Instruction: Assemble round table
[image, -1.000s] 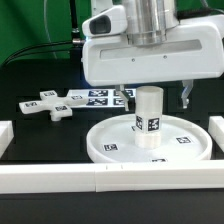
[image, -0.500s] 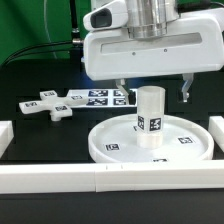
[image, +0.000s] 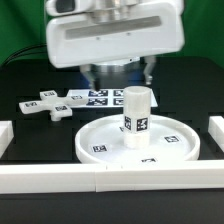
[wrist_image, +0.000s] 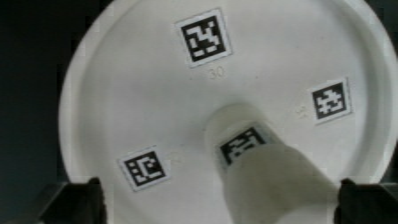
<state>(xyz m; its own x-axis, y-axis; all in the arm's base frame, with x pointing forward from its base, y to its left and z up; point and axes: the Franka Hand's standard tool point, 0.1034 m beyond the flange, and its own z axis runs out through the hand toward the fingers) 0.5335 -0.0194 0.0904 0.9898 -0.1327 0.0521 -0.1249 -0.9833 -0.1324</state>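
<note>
Check the gripper first: its jaws are spread wide and hold nothing. The leg stands upright on the disc, below the fingertips. In the wrist view its top sits in the gap between both fingers, and you cannot tell whether either one touches it. The disc lies flat on the table directly under the gripper, with its tags facing up. The cross-shaped foot lies flat, lower than the gripper and well apart from it toward the exterior view's left. It rests beside the marker board.
</note>
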